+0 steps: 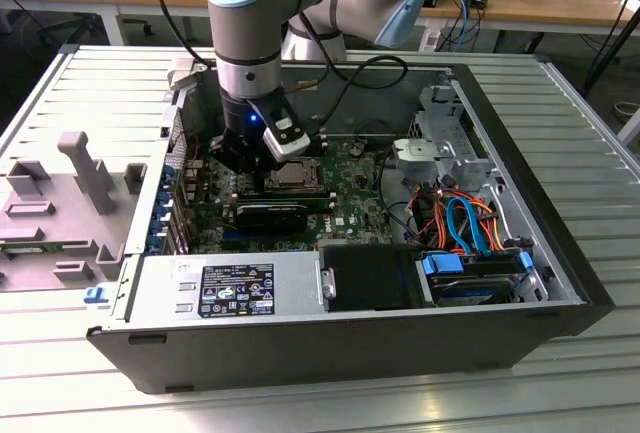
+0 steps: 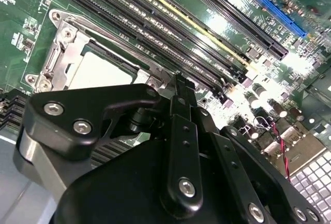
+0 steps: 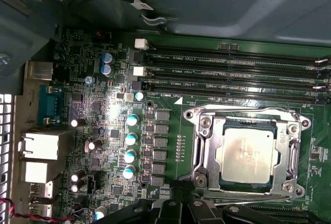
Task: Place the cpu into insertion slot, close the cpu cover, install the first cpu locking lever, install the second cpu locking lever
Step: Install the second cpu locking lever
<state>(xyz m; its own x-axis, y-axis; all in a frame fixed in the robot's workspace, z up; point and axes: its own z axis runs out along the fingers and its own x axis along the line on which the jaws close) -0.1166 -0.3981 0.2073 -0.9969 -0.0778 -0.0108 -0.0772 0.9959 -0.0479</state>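
the first wrist view shows the square silver-grey cpu (image 3: 247, 155) seated in the insertion slot, framed by the closed silver metal cpu cover (image 3: 204, 151). the exterior view places the black gripper (image 1: 262, 175) just beside it; its fingers are closed.

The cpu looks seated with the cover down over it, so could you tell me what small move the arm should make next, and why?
Probably ease the tool sideways along the socket edge. The cpu sits in the insertion slot under the closed cpu cover, and the tool is right beside that frame.
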